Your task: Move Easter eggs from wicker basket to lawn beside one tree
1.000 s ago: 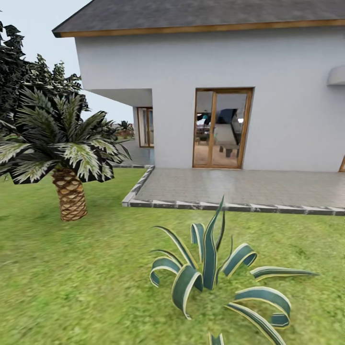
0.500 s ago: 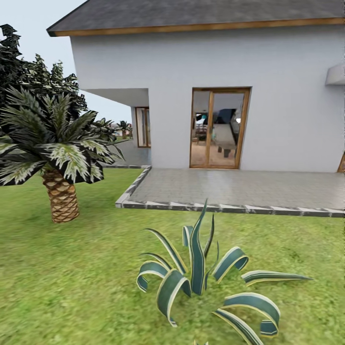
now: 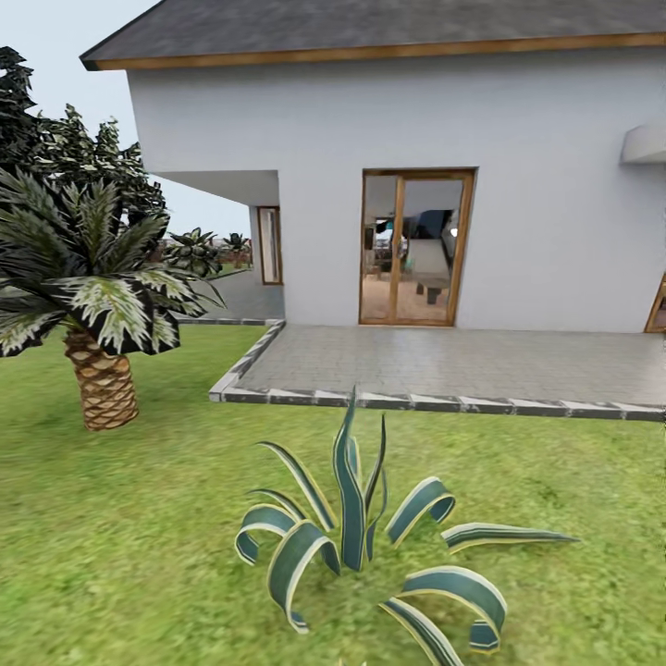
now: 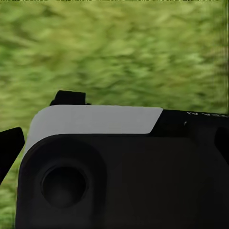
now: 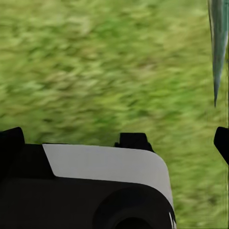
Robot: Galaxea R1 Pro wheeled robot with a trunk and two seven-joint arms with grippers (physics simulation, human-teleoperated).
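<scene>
Since a second ago the whole head view has slid leftward in frame, palm, house and spiky plant together, so the camera has turned rather than the things. From the left, the stout palm has its fronds cut off by the picture's edge, with dark trees behind it partly hidden. The lawn runs across the foreground; the spiky plant stands in it, its lowest leaves cropped at the bottom. Beyond lie the paved patio and the white house with its glass door, the room inside too blurred to read. The left gripper and right gripper show dark finger stubs over blurred grass; their opening cannot be told.
</scene>
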